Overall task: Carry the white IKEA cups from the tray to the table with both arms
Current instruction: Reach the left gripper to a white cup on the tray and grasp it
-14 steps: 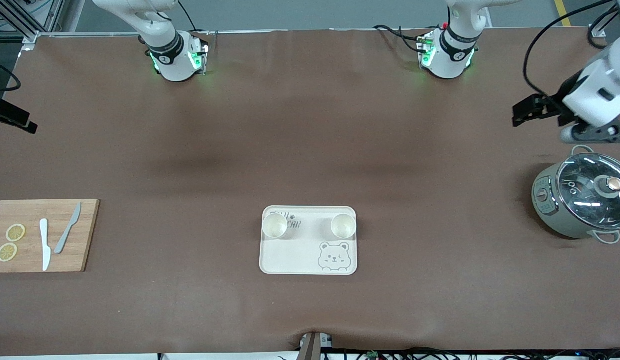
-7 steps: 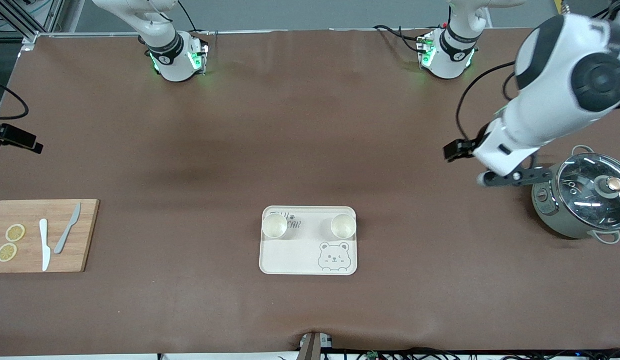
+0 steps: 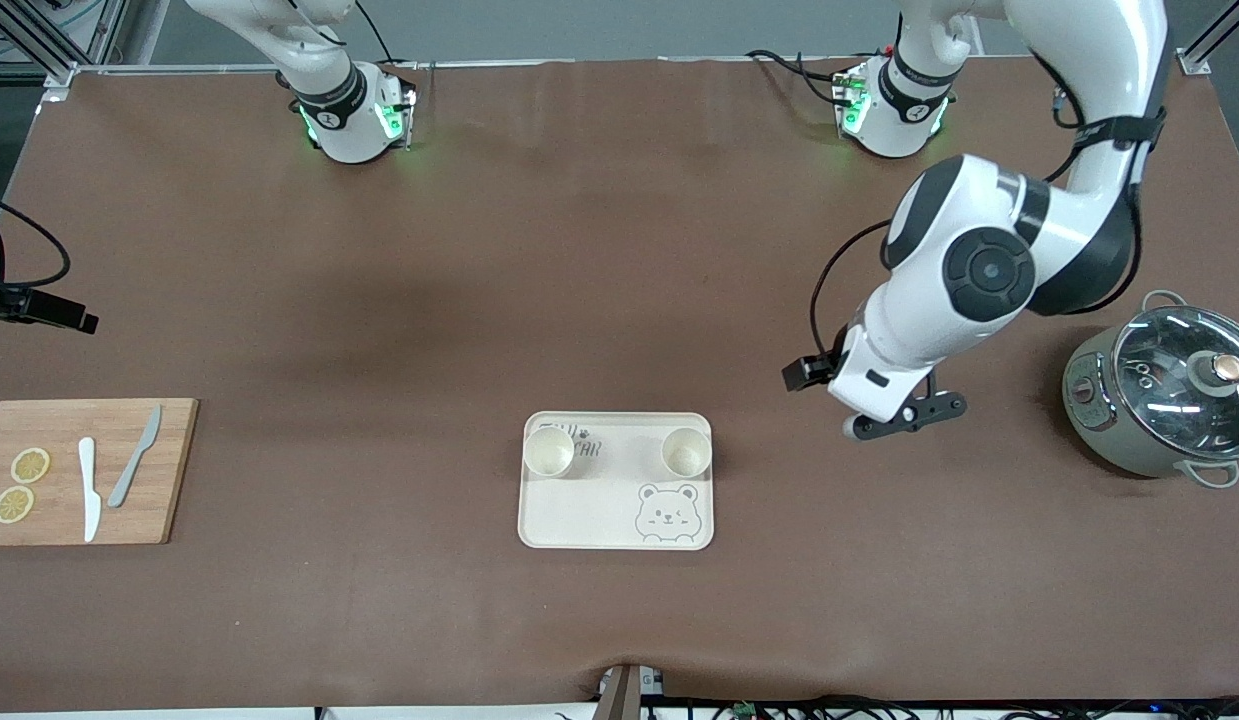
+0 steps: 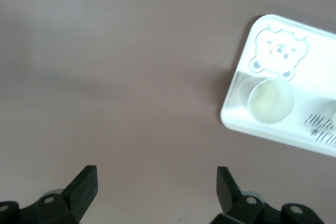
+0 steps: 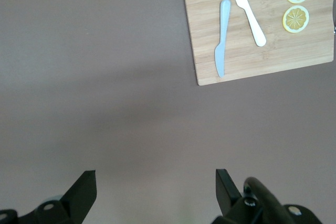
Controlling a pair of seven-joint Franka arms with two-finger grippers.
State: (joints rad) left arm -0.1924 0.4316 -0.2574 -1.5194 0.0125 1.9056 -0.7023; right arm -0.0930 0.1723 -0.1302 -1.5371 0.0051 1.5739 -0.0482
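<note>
While both cups [image 3: 685, 452] sit on the tray [image 3: 579, 520], the left hand [image 4: 156, 195], jaws wide, has swung in beside it, nearing a grasp.

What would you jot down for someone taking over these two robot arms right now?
Left gripper: open, empty, over bare table near the tray, toward the left arm's end.
Right gripper: open, empty, over bare table near the cutting board.
Both white cups stand on the tray, along its edge farther from the front camera.
Done: nothing moved yet.
Left: lift each cup onto the table.
</note>
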